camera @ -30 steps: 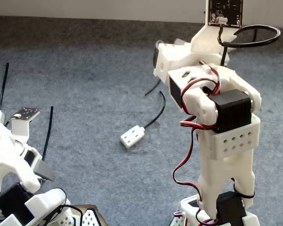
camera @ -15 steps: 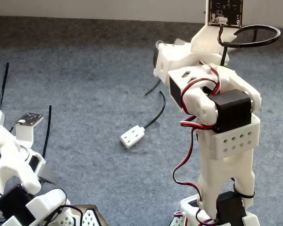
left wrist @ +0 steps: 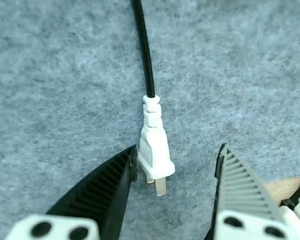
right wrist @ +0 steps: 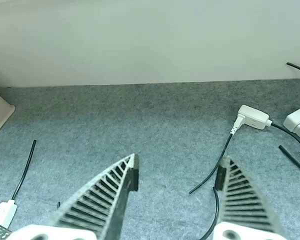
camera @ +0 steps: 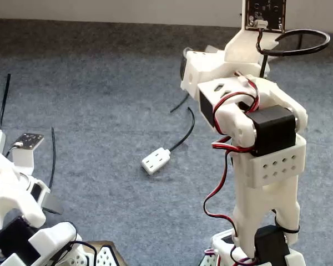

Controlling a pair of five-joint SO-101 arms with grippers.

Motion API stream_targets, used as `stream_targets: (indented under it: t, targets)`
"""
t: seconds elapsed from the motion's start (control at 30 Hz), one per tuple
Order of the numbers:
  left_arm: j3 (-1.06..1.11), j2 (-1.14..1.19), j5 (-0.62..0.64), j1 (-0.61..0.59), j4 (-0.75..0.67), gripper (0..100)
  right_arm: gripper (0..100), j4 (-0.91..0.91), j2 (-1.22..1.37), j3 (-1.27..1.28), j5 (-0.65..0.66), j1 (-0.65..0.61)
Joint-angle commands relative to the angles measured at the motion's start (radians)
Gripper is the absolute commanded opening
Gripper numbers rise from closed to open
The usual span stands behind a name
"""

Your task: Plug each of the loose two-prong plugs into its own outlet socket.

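the plug (left wrist: 154,150) lies flat at the centre of the left wrist frame, its cord (left wrist: 142,45) running to the top edge. in the high view the left arm (camera: 16,205) at lower left has slid further left since a second ago; the socket (camera: 156,160) at mid-frame has stayed put, with bare bench (camera: 100,83) all round it. the left tool (left wrist: 177,152) stands wide open astride the plug, its dark finger (left wrist: 110,185) just beside the plug, gripping nothing. the right tool (right wrist: 177,165) gapes too, empty.

A white outlet socket (camera: 156,160) is seen on grey carpet (camera: 100,83) between the arms, nearer the right arm (camera: 255,138); a thin black cord (camera: 53,155) is laid beside the left arm (camera: 16,205).
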Motion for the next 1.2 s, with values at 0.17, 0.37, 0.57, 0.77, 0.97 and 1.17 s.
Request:
stream_targets:
  t: [0.17,0.37,0.57,0.77,0.97,1.17]
  targets:
    - [0.030,-0.013,0.002,-0.001,-0.014,23,25.0,-0.019,-0.028,-0.027,0.012,-0.010]
    - [0.036,-0.013,0.000,0.001,-0.101,10,25.0,-0.019,-0.028,-0.027,0.012,-0.010]
    - [0.035,-0.013,0.000,-0.001,-0.126,9,25.0,-0.019,-0.028,-0.027,0.012,-0.010]
    - [0.024,-0.021,0.000,0.001,-0.126,9,25.0,-0.019,-0.028,-0.027,0.012,-0.010]
    - [-0.067,-0.021,0.002,0.073,-0.118,14,25.0,-0.019,-0.030,-0.027,0.012,-0.010]
    - [-0.068,-0.013,0.008,0.186,-0.120,20,25.0,-0.019,-0.033,-0.027,0.012,-0.010]
